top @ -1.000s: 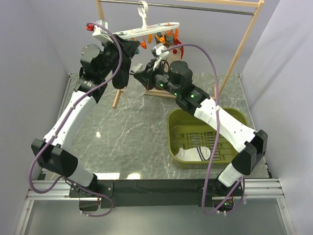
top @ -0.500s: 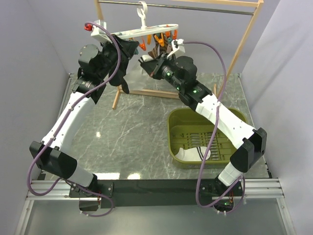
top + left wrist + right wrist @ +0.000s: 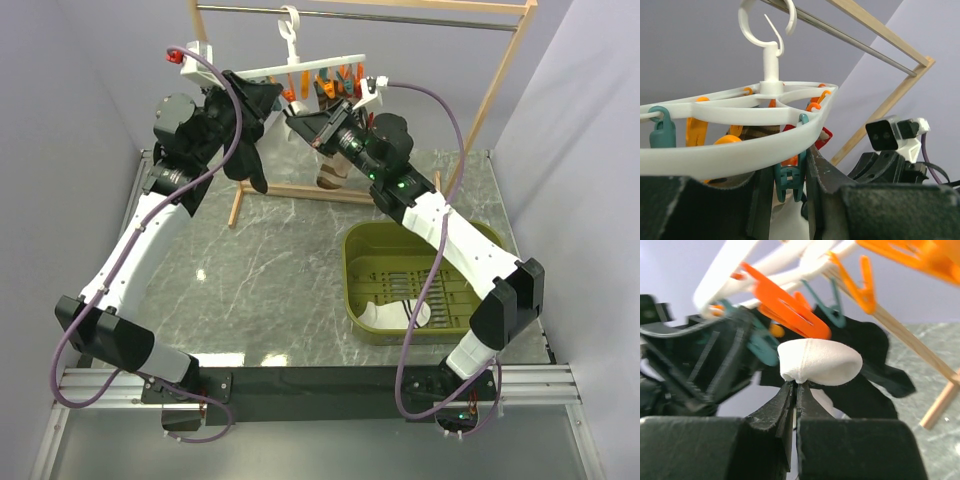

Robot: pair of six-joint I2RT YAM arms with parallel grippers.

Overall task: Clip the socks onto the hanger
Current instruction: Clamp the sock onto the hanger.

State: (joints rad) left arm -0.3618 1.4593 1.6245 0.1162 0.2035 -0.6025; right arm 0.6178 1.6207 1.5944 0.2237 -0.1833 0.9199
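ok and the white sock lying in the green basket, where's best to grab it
Probably the striped cuff end of the sock, coming straight down from above. It lies flat on the slatted floor of the basket, with its toe close to the basket wall and its cuff pointing toward open floor, so there is room to pinch there. A cuff pinch also leaves an edge for a clip.

White sock [image 3: 820, 362] at tilted hanger [image 3: 740, 144]; second sock [image 3: 395, 314] apart.
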